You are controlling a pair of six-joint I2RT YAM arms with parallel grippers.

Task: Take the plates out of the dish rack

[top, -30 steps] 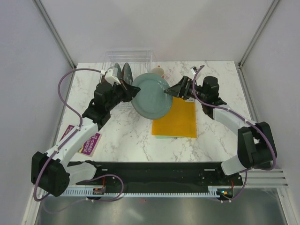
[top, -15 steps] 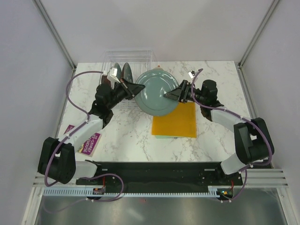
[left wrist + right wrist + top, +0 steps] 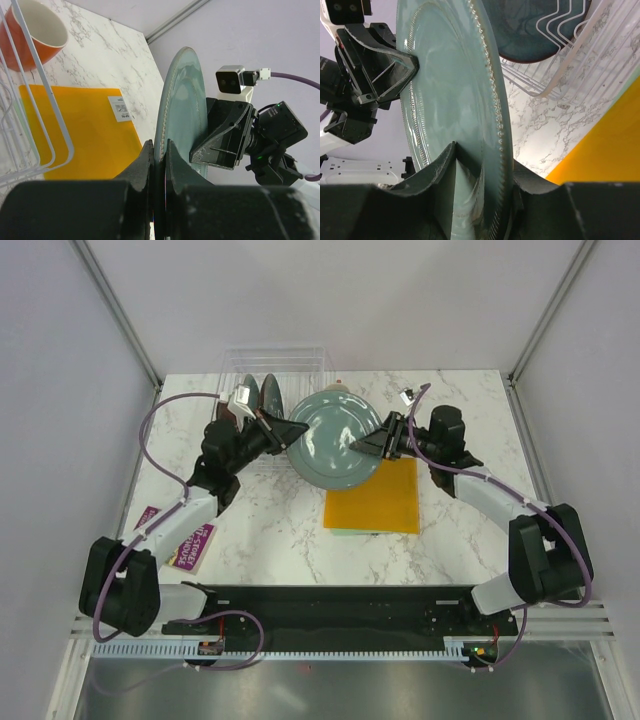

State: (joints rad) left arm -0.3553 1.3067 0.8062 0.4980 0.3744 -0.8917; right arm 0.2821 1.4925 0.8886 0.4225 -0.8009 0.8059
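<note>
Hanging plate (image 3: 335, 440): pale grey-green, beaded rim, held roughly flat in the air right of the dish rack (image 3: 300, 358).
Left gripper (image 3: 292, 430): clamped its left rim.
Right gripper (image 3: 362, 443): straddled right rim; grip unclear.
Rack contents: two dark plates (image 3: 258, 392), upright.

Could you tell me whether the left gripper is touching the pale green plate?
Touching. The left wrist view shows the left gripper shut on the rim of the pale green plate, pinching it from both sides.
</note>
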